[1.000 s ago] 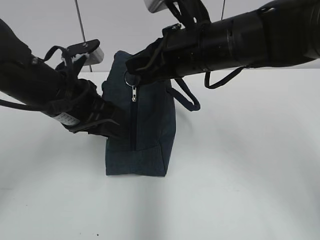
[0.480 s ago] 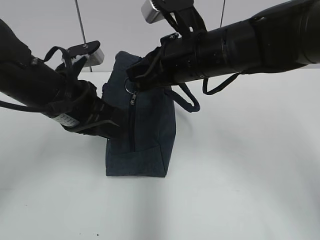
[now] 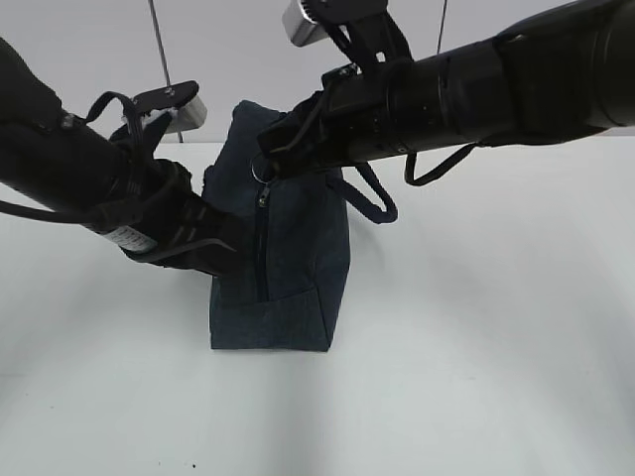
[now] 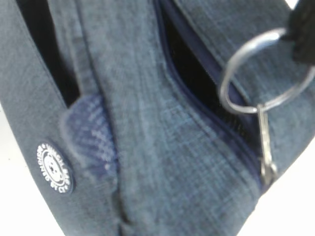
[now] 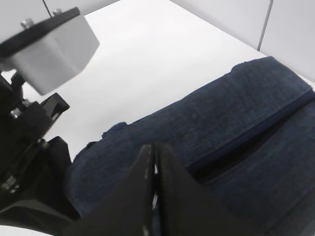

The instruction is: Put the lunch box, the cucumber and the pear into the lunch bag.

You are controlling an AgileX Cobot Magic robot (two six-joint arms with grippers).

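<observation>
Pinching together at the ring pull (image 3: 260, 171), the right tool (image 3: 268, 159) meets the upright lunch bag (image 3: 283, 288) on the white counter (image 3: 476, 327). Its wrist view shows closed fingers (image 5: 147, 191). The left tool (image 3: 233, 260) presses the bag's side, its grip hidden. The left wrist view shows the zipper (image 4: 216, 113) partly open over a dark, unreadable interior.

Two black robot arms reach inward from opposite table edges: the left gripper (image 3: 233, 260) low with fingertips hidden, the right gripper (image 5: 155, 169) higher with fingers pressed together.
</observation>
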